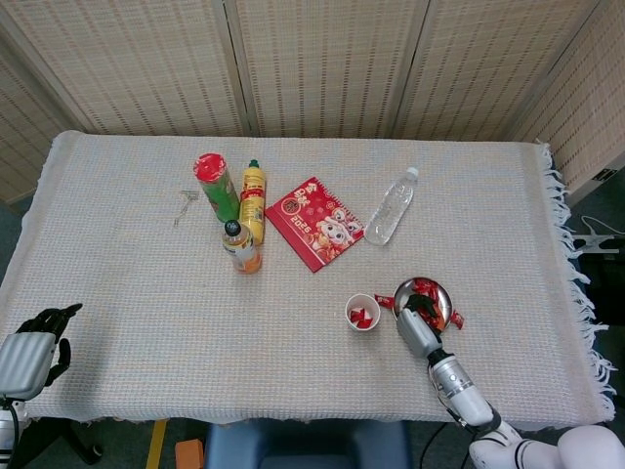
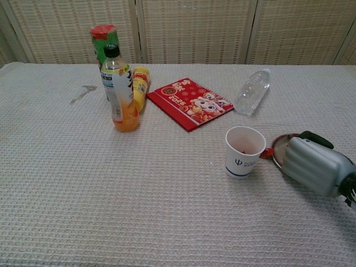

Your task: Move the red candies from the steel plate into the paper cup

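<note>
Your right hand (image 1: 416,325) sits over the near edge of the steel plate (image 1: 437,291), its grey back turned to both cameras and its dark fingers (image 2: 316,139) curled down into the dish; from either view you cannot tell what, if anything, they are closed on. The plate lies on the woven tablecloth (image 1: 146,283) toward your right front, just beside the paper cup (image 1: 362,313), which stands upright to its left. Red candies (image 1: 427,287) still show in the far part of the plate, a few more (image 1: 361,317) lie in the bottom of the cup, and one red piece (image 2: 267,152) rests on the cloth in the gap between cup and plate; another seems to lie at the plate's right rim, though it is small in the head view. Your left hand (image 1: 34,344) is at the near left corner of the table, well apart from the work, dark fingers loosely bent and holding nothing. Farther back on the cloth, a green can with a red lid (image 1: 215,184), a yellow bottle (image 1: 254,196) and an orange drink bottle (image 1: 240,246) are close together, the yellow bottle lying on its side; a red booklet (image 1: 315,222) lies flat to their right, and a clear plastic bottle (image 1: 389,208) lies on its side beyond it.
</note>
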### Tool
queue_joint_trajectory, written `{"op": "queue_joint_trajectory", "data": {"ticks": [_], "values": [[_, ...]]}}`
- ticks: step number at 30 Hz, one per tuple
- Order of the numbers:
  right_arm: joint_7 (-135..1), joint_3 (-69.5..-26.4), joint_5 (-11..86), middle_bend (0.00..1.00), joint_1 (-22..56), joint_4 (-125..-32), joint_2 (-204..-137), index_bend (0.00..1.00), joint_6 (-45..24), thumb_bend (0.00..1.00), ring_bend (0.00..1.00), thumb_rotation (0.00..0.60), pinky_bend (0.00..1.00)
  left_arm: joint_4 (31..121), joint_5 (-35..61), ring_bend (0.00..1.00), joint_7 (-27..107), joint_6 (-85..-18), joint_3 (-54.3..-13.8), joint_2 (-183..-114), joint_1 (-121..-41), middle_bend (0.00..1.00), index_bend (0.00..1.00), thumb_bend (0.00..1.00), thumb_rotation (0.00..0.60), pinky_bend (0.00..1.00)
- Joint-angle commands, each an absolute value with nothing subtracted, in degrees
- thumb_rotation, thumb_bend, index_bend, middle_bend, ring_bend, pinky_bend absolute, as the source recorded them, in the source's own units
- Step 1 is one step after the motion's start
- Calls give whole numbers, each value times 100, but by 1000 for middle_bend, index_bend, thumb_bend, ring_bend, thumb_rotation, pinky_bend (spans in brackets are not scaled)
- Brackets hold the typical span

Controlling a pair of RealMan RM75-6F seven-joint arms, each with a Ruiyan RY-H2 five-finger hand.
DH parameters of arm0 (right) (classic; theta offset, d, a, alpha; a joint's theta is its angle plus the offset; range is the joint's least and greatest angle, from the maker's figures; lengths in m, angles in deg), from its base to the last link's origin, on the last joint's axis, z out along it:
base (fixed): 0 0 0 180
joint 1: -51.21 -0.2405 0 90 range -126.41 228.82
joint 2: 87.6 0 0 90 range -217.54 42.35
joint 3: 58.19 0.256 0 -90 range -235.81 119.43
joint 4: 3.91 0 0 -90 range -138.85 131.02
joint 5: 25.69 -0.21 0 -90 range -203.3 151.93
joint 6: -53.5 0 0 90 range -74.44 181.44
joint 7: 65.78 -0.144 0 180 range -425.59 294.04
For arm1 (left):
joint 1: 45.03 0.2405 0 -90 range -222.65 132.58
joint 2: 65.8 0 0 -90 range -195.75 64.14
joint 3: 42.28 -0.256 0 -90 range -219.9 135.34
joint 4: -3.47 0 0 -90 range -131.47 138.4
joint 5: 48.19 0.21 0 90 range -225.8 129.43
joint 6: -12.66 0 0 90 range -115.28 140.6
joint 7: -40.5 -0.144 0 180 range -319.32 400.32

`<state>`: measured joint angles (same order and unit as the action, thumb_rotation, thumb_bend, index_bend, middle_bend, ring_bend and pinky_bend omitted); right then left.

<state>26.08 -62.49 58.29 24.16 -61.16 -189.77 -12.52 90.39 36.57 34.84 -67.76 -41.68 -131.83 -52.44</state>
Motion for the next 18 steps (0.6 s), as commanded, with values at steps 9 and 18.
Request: {"op": "queue_joint_trajectory", "data": {"ticks": [9,18], "values": [[2558,-6066,6016,870,2371,-6513,-18719,1000,-1514,749,581,600,881,9032,3679,177,3520,-6772,-4174,-13179,-5246,231,145,749,600,323],[2551,-5849,6146,870,2323,-7085,-18408,1000,-1775,749,581,600,881,9037,3666,178,3474,-6764,-4167,-13198,-5250,231,146,748,600,330]]}}
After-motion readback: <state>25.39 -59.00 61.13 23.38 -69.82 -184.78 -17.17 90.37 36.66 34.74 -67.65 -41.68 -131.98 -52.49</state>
